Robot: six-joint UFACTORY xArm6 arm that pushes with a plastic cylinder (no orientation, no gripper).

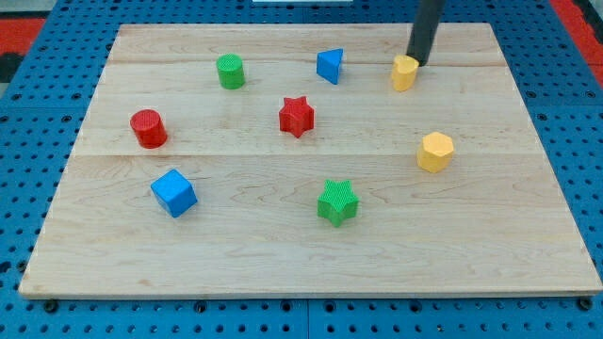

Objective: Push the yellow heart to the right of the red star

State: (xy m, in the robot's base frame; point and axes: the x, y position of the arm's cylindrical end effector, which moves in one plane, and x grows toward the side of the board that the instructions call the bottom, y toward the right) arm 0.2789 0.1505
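Touching yellow heart [404, 72] from upper right, my tip [414, 63], no jaws, heading unclear

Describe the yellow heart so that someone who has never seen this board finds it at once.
Start at the wooden board and go to its top edge, right of centre, where the dark rod comes down. My tip sits against the yellow heart at its upper right. The other yellow block, lower down, is a hexagon, with nothing touching it.

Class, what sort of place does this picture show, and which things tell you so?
Probably a robotics lab bench: a pale wooden board on a blue perforated base, small coloured blocks such as the red star, and a dark rod.
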